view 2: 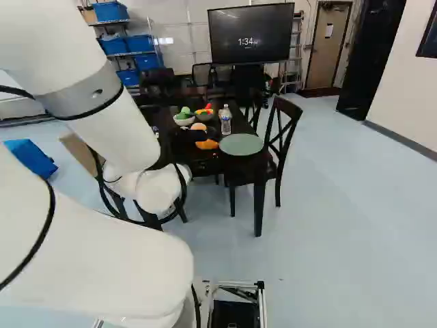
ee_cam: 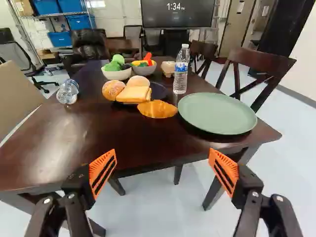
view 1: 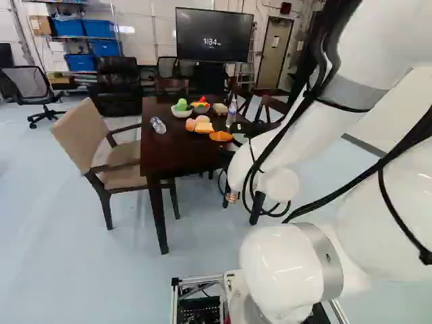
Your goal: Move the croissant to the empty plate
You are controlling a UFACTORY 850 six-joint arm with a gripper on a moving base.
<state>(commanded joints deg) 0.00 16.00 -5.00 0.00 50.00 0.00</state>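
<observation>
Croissant [ee_cam: 157,109], orange, lies toward the near right part of the dark table [ee_cam: 123,143], at the near edge of a dark plate [ee_cam: 159,92]; cannot tell whether it touches the rim. Green plate [ee_cam: 217,113] just right of it, by the table's near right corner. Pincer [view 1: 251,128], carried by the white arm [view 1: 290,128], is near of the croissant, fingers wide apart, orange pads [ee_cam: 102,173] facing each other. The croissant lies ahead of the gap, outside the grip.

On the dark plate: bread [ee_cam: 133,95] in front, one bun [ee_cam: 112,90] left, another bun [ee_cam: 140,81] behind. Far of these, two bowls: left one [ee_cam: 117,75] with green pieces, right one [ee_cam: 144,69] with red, yellow and green. Egg carton [ee_cam: 168,68] right of the bowls. Upright bottle [ee_cam: 180,76] between dark plate and green plate, a little far of both. Second bottle [ee_cam: 68,92] on the left side of the table.

Tan chair [view 1: 84,138] along the left side, dark chair [view 2: 280,143] at the right. Big screen [view 2: 249,34] at the far end of the room.
</observation>
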